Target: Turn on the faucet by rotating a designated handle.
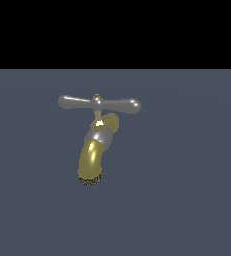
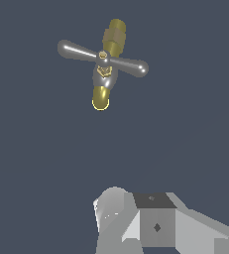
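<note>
On the flat dark blue-grey floor (image 1: 187,200) stands the small shiny faucet (image 1: 98,140), which serves as the landmark for everything else. Its curved gold spout (image 1: 90,161) bends down from a silver-grey collar (image 1: 98,136) and ends in a rough dark-gold nozzle rim (image 1: 90,178). Behind the collar a short gold hexagonal body (image 1: 110,122) juts out. Above the collar, on a thin stem, sits the slim glossy grey metal crossbar handle (image 1: 99,103), with two arms that end in rounded knobs and meet at a small gold-tipped hub (image 1: 96,96); it lies roughly level across the top of the faucet. In the wrist view the handle (image 2: 102,58) crosses the faucet body at a slight slant. Well apart from the faucet, the pale grey end effector (image 2: 136,218) shows only as a blocky housing at the frame edge, touching nothing; whether its fingers are spread or closed I cannot tell.
</note>
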Robot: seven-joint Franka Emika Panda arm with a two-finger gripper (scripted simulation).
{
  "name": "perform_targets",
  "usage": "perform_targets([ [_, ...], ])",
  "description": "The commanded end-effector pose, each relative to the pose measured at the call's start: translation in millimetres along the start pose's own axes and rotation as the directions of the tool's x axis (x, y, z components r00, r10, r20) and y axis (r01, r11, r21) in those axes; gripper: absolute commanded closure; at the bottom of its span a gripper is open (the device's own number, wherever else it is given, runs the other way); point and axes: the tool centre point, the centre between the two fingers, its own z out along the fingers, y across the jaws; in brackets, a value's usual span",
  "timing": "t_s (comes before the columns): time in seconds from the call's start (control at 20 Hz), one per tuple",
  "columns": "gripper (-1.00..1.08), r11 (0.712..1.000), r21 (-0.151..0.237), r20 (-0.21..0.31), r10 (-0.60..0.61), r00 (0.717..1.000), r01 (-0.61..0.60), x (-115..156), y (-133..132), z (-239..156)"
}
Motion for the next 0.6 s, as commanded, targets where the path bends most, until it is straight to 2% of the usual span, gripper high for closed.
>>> perform_targets([
  [0.0, 1.08, 1.000, 0.000, 0.000, 0.000, 1.000, 0.000, 0.0, 0.0, 0.0],
  [0.35, 1.08, 0.998, -0.039, -0.026, -0.049, 0.998, 0.048, 2.8, -9.6, -2.8],
  [0.55, 1.08, 0.998, -0.042, -0.028, -0.052, 0.998, 0.051, 3.0, -10.3, -3.0],
])
